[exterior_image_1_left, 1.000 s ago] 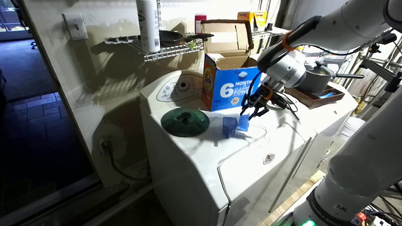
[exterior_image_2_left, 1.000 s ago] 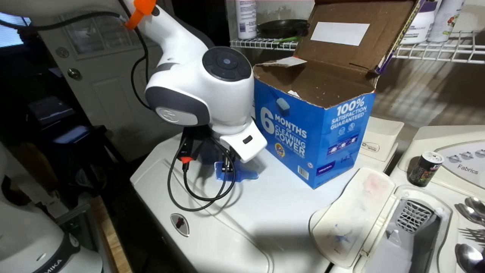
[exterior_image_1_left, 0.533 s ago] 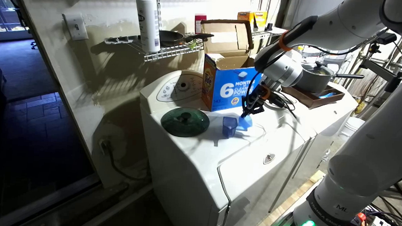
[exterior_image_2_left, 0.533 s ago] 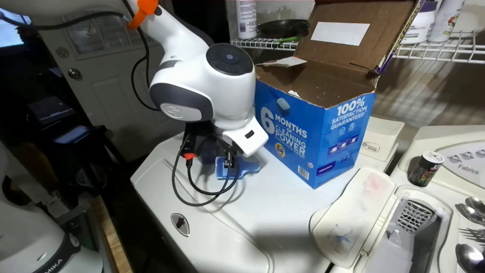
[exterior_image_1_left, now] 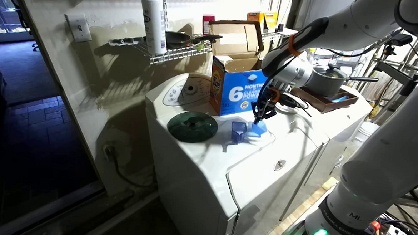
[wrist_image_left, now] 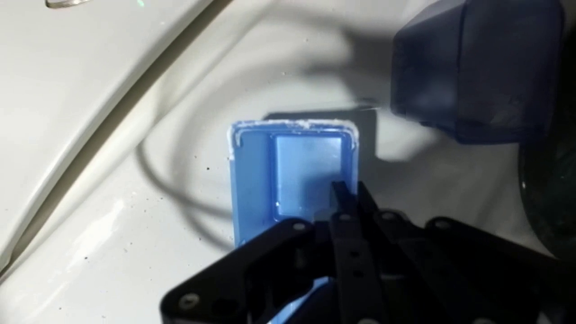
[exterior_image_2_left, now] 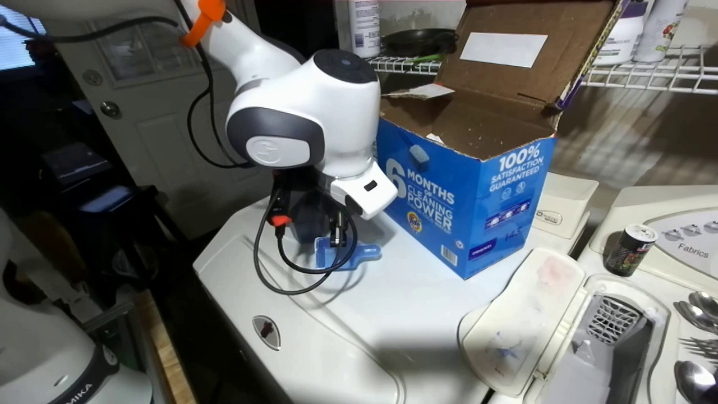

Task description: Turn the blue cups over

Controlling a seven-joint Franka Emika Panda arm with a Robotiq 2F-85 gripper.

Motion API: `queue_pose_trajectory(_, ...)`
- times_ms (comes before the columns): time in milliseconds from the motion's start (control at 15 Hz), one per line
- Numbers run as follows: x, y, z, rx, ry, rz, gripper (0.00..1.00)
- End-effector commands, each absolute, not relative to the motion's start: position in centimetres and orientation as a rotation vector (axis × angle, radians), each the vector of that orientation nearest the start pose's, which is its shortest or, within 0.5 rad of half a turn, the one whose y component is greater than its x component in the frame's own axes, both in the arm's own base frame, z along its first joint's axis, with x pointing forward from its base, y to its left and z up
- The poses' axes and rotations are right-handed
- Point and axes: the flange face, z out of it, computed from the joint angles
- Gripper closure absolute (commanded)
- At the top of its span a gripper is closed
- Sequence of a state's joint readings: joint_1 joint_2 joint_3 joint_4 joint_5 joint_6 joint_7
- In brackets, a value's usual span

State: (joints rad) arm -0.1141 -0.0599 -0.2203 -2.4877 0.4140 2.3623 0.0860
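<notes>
Light cup (wrist_image_left: 308,173) is mid-top on the washer (exterior_image_1_left: 214,157), between front and back edges, mouth up in wrist view. Gripper (wrist_image_left: 354,185) looks clamped on one side wall, one of its fingers (wrist_image_left: 342,195) inside the cup, its mate outside. Probably gripped so because a thin wall pinches easily and leaves the mouth free to swing over; being off to one side, it may twist in a roll. Lifting for the turn looks like the step in hand; cannot tell whether the base touches the top. Handle (exterior_image_2_left: 367,251) shows in an exterior view, pointing toward the box; wrist view hides most of it under the gripper. Dark cup (wrist_image_left: 504,72) is just beside, apart, toward the free side edge. No mouth shows from above, so likely upside down already, needing nothing; in an exterior view the arm (exterior_image_2_left: 348,123) hides most of it. Green lid (exterior_image_1_left: 192,133) lies past it at that side edge, whole in an exterior view, only a sliver in wrist view. Box (exterior_image_1_left: 244,92) stands near the back edge, probably out of the way. Beyond the far side edge, an exterior view has a pot (exterior_image_1_left: 327,82); a can (exterior_image_2_left: 631,251) and spoons (exterior_image_2_left: 695,381) show in an exterior view too.
</notes>
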Motion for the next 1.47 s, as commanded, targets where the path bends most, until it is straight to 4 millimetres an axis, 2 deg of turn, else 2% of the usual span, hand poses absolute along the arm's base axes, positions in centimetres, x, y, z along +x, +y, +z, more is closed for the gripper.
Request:
queue_pose_trajectory(0,44.5,-14.7,31.1,-2.748,1.014,0.138,0.99)
queue_pose_trajectory(400,46.0,-14.8,30.7,-2.915,0.984,0.241,0.99)
queue_pose_trajectory(733,47.8,-14.4,29.9,-3.013,0.942,0.245,0.99)
queue_pose_trajectory(800,48.1,-14.2,30.0,-3.018,0.932,0.233,0.71)
queue_pose_trajectory(867,48.4,-13.9,30.0,-3.011,0.925,0.235,0.7)
queue_pose_trajectory(1067,48.7,-12.9,30.9,-3.058,0.908,0.191,0.51)
queue_pose_trajectory(1400,47.8,-9.8,34.0,-3.166,0.87,0.101,0.17)
